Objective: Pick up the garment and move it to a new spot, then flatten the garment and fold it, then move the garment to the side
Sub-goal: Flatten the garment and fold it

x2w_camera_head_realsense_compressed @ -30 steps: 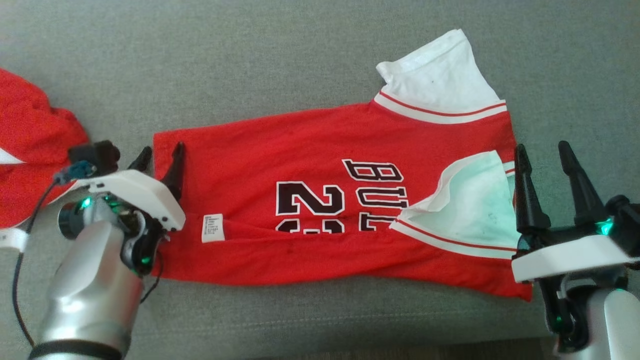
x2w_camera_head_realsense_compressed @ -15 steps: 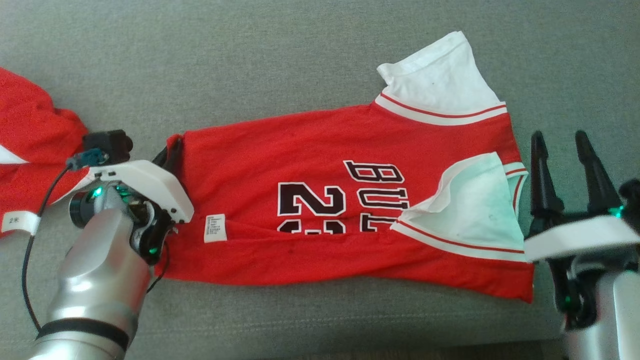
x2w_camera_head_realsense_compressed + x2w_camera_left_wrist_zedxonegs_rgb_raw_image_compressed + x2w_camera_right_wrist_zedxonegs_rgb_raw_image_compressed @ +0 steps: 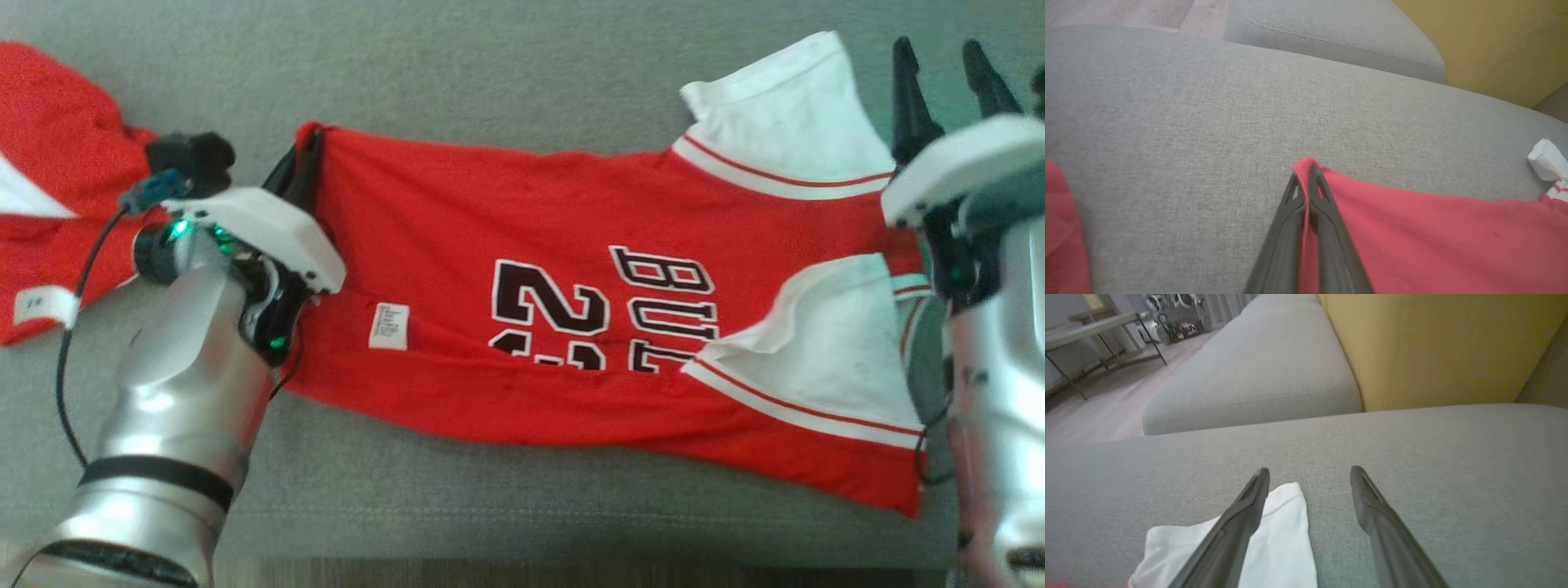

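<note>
The red garment (image 3: 571, 237) is lying spread across the grey sofa cushion (image 3: 490, 73) (its white sleeves toward the robot's right). The left gripper (image 3: 302, 155) is pinching the garment's far hem corner, fingers pressed together on the cloth. The right gripper (image 3: 939, 57) is hovering at the far white sleeve (image 3: 784, 106), fingers spread apart.
</note>
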